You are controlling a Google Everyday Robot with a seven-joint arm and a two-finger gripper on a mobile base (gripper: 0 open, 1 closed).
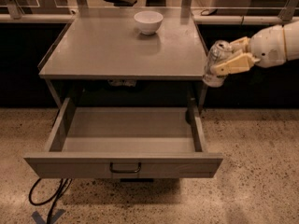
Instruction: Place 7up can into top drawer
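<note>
The 7up can (215, 63) is a silvery can with a silver top, held in my gripper (230, 59) just off the right front corner of the grey table. The gripper's cream fingers (233, 63) are shut around the can's side, and the white arm reaches in from the right edge. The can hangs in the air, above and to the right of the top drawer (126, 164). The drawer is pulled fully open below the tabletop. Its inside is bare, and a small dark handle (125, 167) sits at the centre of its front panel.
A white bowl (148, 22) stands at the back middle of the grey tabletop (117, 50). A black cable (46, 195) lies on the speckled floor by the drawer's left front corner. A dark counter and a glass partition run behind the table.
</note>
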